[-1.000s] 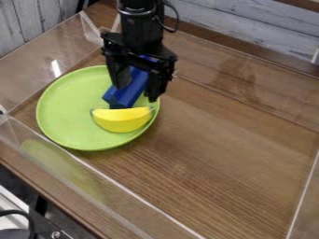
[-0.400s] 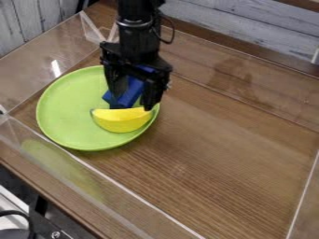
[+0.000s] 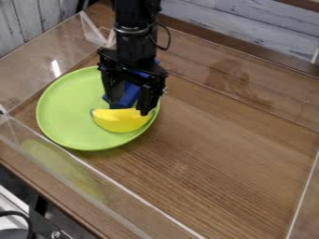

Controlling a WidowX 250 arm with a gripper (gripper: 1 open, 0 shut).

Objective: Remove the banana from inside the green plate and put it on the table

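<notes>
I've got the gripper [image 3: 131,98] spread wide, pointing down over the banana [image 3: 118,119] in the green plate [image 3: 62,117], prob. w/ jaws straddling it for the pickup.

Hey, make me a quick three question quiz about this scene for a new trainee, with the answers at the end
1. True or false: the banana lies inside the green plate.
2. What blue thing shares the plate with it? A) a cup B) a block C) a sponge
3. How do the jaws of the gripper stand?

Key:
1. True.
2. B, the blue block.
3. Open, pointing down over the plate, with nothing held.
</notes>
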